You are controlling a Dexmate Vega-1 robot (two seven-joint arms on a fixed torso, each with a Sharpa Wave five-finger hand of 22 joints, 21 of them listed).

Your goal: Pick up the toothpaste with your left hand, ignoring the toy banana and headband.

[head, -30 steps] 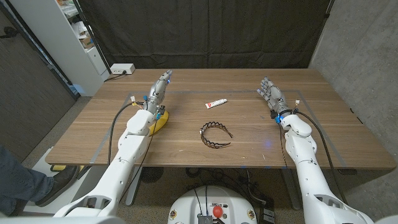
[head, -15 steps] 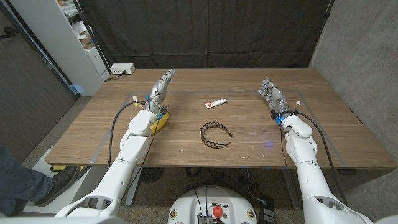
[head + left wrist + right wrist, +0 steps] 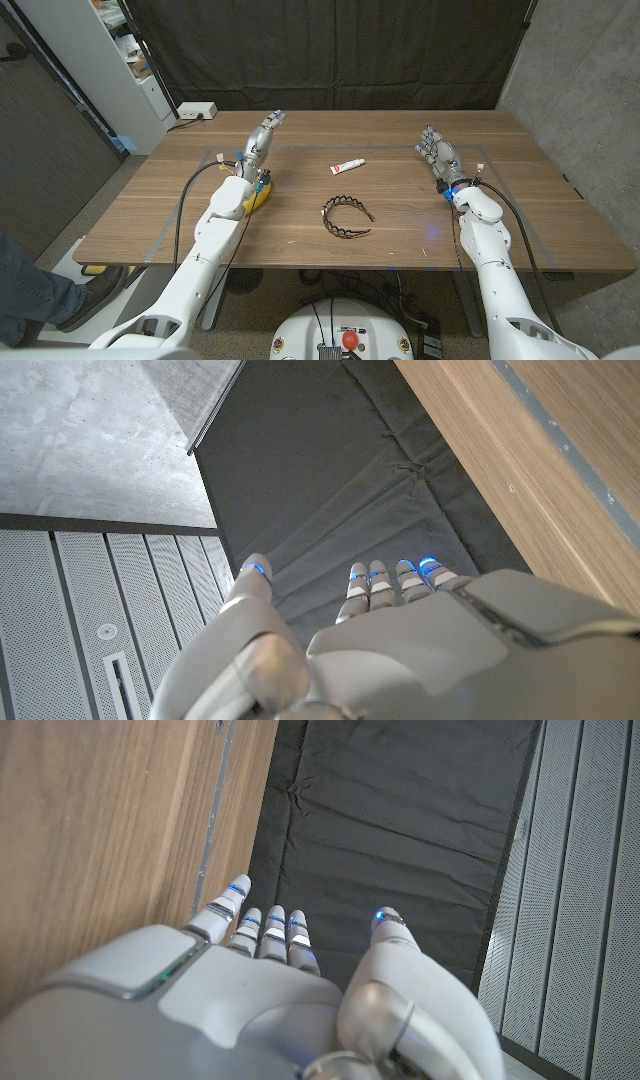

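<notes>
Lying flat, the toothpaste (image 3: 348, 166) looks white, with a red marking.

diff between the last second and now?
The left hand has moved slightly away from the robot and toward the small white toothpaste tube, holding nothing. The right hand, tube, black scalloped headband and yellow toy banana stayed put.

Wooden table (image 3: 300, 250), black curtain (image 3: 330, 50) behind, concrete wall (image 3: 580, 80) right.
</notes>
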